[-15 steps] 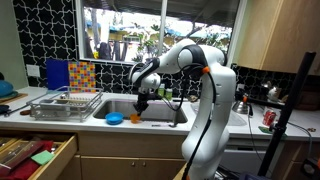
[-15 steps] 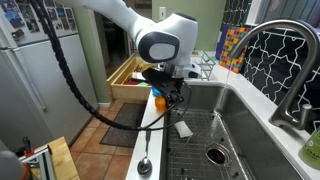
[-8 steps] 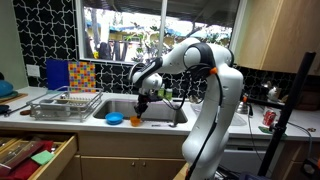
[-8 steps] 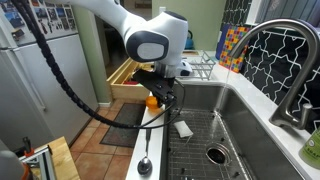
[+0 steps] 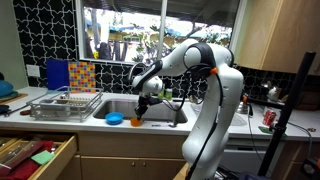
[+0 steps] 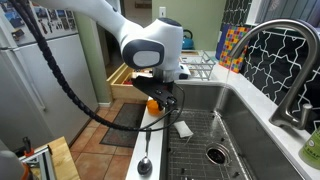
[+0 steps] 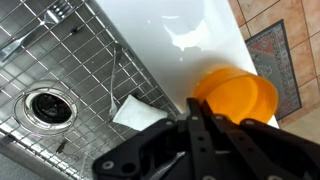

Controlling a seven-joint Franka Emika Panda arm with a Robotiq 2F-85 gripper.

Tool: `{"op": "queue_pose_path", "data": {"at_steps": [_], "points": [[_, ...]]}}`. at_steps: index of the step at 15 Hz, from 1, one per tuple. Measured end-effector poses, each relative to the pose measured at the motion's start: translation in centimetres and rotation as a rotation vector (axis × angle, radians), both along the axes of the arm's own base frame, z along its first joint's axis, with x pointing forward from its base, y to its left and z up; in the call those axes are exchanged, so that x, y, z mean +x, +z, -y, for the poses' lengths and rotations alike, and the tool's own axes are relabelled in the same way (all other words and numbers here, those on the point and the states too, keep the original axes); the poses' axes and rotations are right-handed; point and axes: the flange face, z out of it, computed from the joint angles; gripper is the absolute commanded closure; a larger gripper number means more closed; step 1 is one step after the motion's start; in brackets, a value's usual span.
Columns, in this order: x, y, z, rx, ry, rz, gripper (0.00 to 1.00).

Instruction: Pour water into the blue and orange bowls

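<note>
Wrist view gives us the orange bowl [image 7: 237,95] most plainly: it sits upright on the white counter strip [image 7: 190,30] that borders the sink, its near edge hidden behind the gripper [image 7: 198,125], whose two dark fingers lie pressed together with only a thin seam between them, so we read the pincer as closed. The rim of the orange bowl is held in it. In an exterior view the blue bowl [image 5: 115,118] rests on the front rim of the sink, just beside the orange bowl [image 5: 134,119], and the gripper [image 5: 141,104] hangs directly above the orange one. From the opposite angle the gripper [image 6: 167,100] covers only the top of the orange bowl [image 6: 152,103], and a large part of it shows at the counter edge. Moving outward, we see the sink's wire grid [image 7: 60,55] with the round drain [image 7: 45,105] beneath it, and a white folded piece [image 7: 138,112] lying on the grid near the sink wall. A spoon [image 6: 145,162] lies on the counter edge nearer the camera. A curved faucet [image 6: 285,55] stands on the far side of the basin. A wire dish rack [image 5: 65,103] sits on the counter beside the sink, an open drawer [image 5: 35,155] juts out below it, and a patterned rug [image 7: 270,55] lies on the tiled floor.
</note>
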Motion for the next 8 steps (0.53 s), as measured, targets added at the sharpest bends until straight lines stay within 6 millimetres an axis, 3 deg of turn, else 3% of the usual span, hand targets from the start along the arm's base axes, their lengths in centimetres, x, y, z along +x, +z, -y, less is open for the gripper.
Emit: {"op": "queue_pose_path", "data": {"at_steps": [1, 2, 3, 8], "points": [[-0.03, -0.12, 0.02, -0.003, 0.000, 0.004, 0.98], [-0.07, -0.22, 0.03, -0.004, 0.001, 0.005, 0.80], [-0.09, -0.28, 0.03, -0.005, 0.001, 0.006, 0.70], [-0.17, -0.52, 0.09, -0.013, -0.002, 0.021, 0.33]]}}
